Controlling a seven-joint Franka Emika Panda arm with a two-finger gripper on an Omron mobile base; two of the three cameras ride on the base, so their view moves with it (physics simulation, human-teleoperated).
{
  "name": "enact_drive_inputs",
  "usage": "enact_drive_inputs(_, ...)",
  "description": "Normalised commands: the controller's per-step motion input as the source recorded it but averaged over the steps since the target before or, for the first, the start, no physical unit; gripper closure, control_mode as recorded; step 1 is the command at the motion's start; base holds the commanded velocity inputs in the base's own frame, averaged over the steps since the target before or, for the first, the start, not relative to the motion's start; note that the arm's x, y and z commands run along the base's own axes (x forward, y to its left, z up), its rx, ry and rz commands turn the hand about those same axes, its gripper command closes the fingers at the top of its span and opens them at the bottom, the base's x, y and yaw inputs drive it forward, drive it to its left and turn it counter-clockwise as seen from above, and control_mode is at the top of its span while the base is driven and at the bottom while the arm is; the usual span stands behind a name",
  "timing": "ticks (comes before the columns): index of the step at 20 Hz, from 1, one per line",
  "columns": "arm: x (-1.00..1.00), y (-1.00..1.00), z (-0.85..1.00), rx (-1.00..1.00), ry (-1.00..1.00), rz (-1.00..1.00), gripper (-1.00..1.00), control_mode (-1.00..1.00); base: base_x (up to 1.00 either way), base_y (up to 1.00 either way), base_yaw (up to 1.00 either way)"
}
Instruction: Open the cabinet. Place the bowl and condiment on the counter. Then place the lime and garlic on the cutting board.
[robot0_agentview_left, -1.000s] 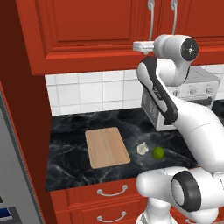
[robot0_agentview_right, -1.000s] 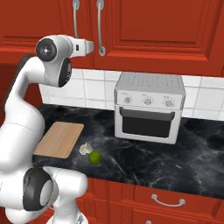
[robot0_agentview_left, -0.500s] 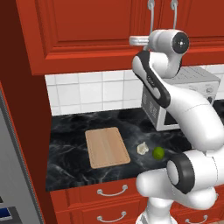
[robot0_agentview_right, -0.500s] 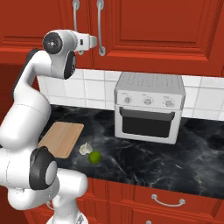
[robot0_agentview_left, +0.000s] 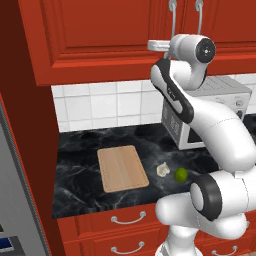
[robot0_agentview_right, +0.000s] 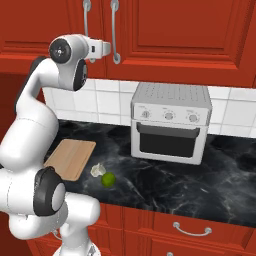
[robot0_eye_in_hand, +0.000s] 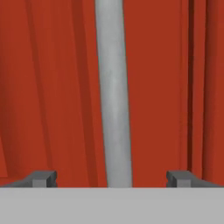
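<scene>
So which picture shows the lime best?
The right base view: the lime sits unblocked on the counter beside the garlic. The left base view shows it too, right next to the robot's body.

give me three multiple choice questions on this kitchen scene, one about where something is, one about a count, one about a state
1. Where is the lime?
A. on the cutting board
B. on the counter beside the garlic
C. inside the toaster oven

2. How many knobs are on the toaster oven?
A. one
B. three
C. five

3. How are the tool and the cabinet?
A. tool open, doors closed
B. tool shut on a handle, one door ajar
C. tool open, both doors wide open

Answers: 1 B, it lies on the counter next to the garlic, right of the cutting board. 2 B, three knobs sit in a row above its door. 3 A, the fingertips stand wide either side of the handle and both doors sit flush.
</scene>
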Motion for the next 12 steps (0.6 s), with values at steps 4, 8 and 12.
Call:
enact_drive_inputs(4, -0.01, -0.03, 0.01, -0.01, 0.0, 0.0, -1.0, -1.0, 0.0, 0.0, 0.0)
enact_drive_inputs(8, 0.0, -0.11, 0.13, 0.0, -0.01, 0.0, -1.0, -1.0, 0.0, 0.0, 0.0)
enact_drive_inputs(12, 0.01, -0.18, 0.12, 0.0, 0.0, -0.02, -1.0, -1.0, 0.0, 0.0, 0.0)
